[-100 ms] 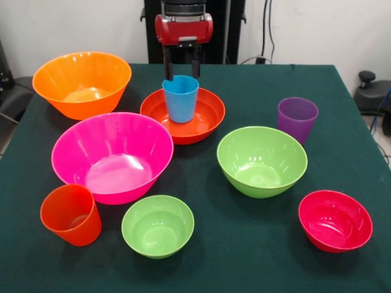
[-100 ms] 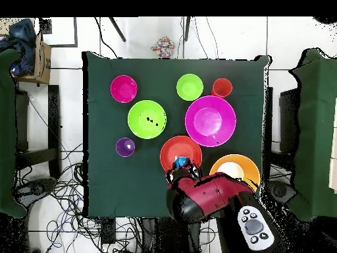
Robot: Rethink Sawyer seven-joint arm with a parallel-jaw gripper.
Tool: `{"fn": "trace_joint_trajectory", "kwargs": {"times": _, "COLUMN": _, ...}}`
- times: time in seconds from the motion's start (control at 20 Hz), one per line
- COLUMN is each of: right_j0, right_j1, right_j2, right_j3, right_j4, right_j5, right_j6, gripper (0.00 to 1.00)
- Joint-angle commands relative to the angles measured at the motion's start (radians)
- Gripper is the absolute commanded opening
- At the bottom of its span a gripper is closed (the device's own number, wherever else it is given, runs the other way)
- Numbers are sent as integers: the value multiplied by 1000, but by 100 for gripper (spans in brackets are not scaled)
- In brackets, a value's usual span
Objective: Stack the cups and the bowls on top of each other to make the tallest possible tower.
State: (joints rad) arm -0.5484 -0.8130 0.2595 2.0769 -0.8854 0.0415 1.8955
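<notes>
The small tapered blue plastic cup (image 1: 181, 97) stands upright inside the shallow red-orange plastic bowl (image 1: 208, 122) at the far middle of the dark green tablecloth (image 1: 256, 244), so the tower looks to be only two pieces high and the placing of this cup seems to be the step in hand. The red and black gripper (image 1: 182, 68) hangs directly above the cup's rim with its two dark fingers (image 1: 167, 66) spread to either side and apparently clear of the plastic. Next it would likely need to rise clear without tipping the cup, then go for another loose piece, such as the translucent purple plastic cup (image 1: 297, 117) or the orange plastic cup (image 1: 71, 214).
</notes>
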Motion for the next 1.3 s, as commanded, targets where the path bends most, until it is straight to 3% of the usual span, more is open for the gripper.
{"fn": "trace_joint_trajectory", "kwargs": {"times": 0.05, "right_j0": -21, "right_j1": -3, "right_j2": 146, "right_j3": 57, "right_j4": 25, "right_j5": 125, "right_j6": -39, "gripper": 100}}
{"fn": "trace_joint_trajectory", "kwargs": {"times": 0.5, "right_j0": -78, "right_j1": -39, "right_j2": 218, "right_j3": 94, "right_j4": 54, "right_j5": 166, "right_j6": -62, "gripper": 100}}
{"fn": "trace_joint_trajectory", "kwargs": {"times": 0.95, "right_j0": -201, "right_j1": -130, "right_j2": 387, "right_j3": 163, "right_j4": 174, "right_j5": 267, "right_j6": -134, "gripper": 100}}
{"fn": "trace_joint_trajectory", "kwargs": {"times": 1.3, "right_j0": -355, "right_j1": -214, "right_j2": 570, "right_j3": 251, "right_j4": 275, "right_j5": 338, "right_j6": -212, "gripper": 100}}
